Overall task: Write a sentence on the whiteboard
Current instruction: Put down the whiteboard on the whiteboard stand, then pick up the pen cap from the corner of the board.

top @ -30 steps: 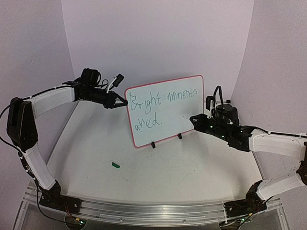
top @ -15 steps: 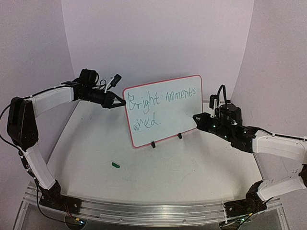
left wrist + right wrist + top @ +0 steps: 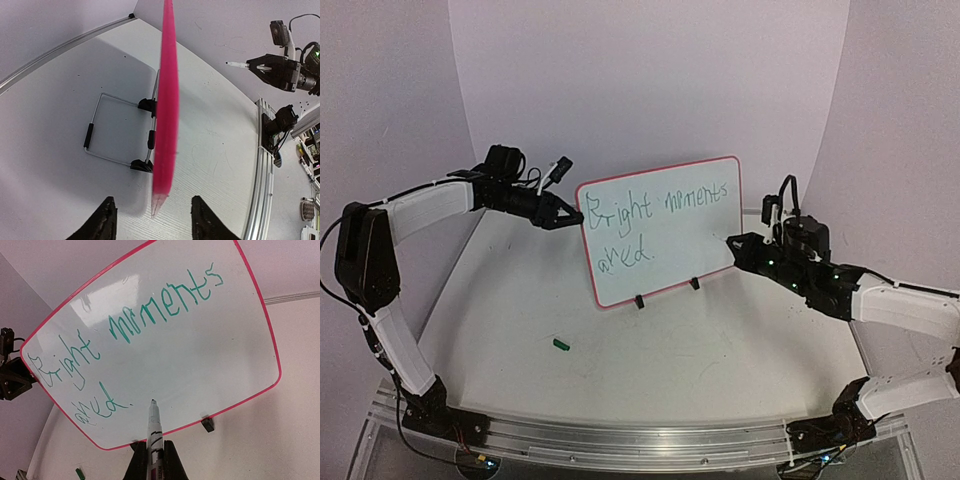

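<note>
Pink-rimmed and glossy white, the whiteboard (image 3: pixel 660 230) stands upright near the middle of a pale surface (image 3: pixel 720 340), leaning back slightly. Two small black clip feet (image 3: pixel 640 301) hold its lower edge, and the left wrist view shows a thin wire stand (image 3: pixel 100 125) lying on the surface behind it. Green handwriting covers the upper left part of the board. The top line reads "Bright moments". Below it is one shorter word ending in a dot, which is hard to read.

At the board's left edge, the left gripper (image 3: pixel 568 215) has its fingers (image 3: pixel 102 222) apart. The pink rim runs between them with a gap on each side, so neither finger touches it.

On the right, the right gripper (image 3: pixel 735 243) is clamped on a white marker (image 3: pixel 154 427). The marker's dark tip points towards the lower middle of the board and is clear of its face.

A small green cap (image 3: pixel 560 343) lies on the surface in front of the board, towards the left, well apart from both arms.
</note>
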Robot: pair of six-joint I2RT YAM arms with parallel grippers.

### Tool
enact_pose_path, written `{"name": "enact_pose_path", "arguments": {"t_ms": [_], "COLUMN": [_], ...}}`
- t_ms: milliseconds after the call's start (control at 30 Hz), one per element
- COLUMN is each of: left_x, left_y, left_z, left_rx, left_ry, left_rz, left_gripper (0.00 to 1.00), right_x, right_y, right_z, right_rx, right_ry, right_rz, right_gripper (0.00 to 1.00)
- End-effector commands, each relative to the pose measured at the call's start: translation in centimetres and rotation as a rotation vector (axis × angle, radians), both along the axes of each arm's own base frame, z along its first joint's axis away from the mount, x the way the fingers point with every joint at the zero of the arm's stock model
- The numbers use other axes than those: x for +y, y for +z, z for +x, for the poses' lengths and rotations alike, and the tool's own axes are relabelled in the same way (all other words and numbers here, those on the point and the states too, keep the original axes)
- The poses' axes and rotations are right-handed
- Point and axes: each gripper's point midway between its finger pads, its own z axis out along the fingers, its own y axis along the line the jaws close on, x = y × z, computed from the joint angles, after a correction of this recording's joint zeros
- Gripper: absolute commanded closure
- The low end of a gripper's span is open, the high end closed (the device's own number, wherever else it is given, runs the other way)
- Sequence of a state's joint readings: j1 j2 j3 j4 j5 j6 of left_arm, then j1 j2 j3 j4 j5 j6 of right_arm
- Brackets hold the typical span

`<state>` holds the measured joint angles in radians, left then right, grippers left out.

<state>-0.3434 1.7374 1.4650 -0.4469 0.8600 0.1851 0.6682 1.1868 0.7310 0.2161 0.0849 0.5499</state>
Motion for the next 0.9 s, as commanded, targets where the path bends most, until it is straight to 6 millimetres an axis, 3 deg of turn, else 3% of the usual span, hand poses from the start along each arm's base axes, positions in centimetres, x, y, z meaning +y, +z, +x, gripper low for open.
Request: {"name": "enact_pose_path", "arguments": {"t_ms": [0, 200, 400, 500, 667, 767, 867], "left_x": [0.7, 1.5, 3.5, 4.4, 6.4, 7.6, 7.4], "left_y": [0.4, 1.1, 2.8, 3.3, 2.0, -0.2, -3.3], "left_z": [0.2, 0.2, 1.8, 2.6, 2.7, 1.5, -0.7], "left_rx": [-0.022, -0.095, -0.209, -0.211, -0.113, -0.024, 0.067], "left_ry": [0.011, 0.044, 0.217, 0.319, 0.518, 0.627, 0.643], "left_rz": [0.006, 0.05, 0.089, 0.072, 0.03, -0.013, -0.017], "left_gripper": [0.42, 0.25, 0.21, 0.11, 0.09, 0.08, 0.07], "right_x": [-0.7, -0.9, -0.8, -1.3, -1.8, -1.6, -1.0], "right_y": [0.6, 1.1, 1.7, 1.3, 1.0, 0.5, -0.6], "right_z": [-0.2, -0.5, -1.3, -1.7, -2.6, -3.1, -3.4], "right_rx": [-0.026, -0.041, -0.059, -0.033, -0.011, 0.009, 0.053], "right_ry": [-0.02, -0.013, 0.028, 0.027, 0.039, 0.062, 0.091], "right_rz": [0.002, -0.006, -0.028, -0.063, -0.081, -0.07, -0.07], "right_gripper": [1.0, 1.0, 1.0, 1.0, 1.0, 1.0, 1.0]}}
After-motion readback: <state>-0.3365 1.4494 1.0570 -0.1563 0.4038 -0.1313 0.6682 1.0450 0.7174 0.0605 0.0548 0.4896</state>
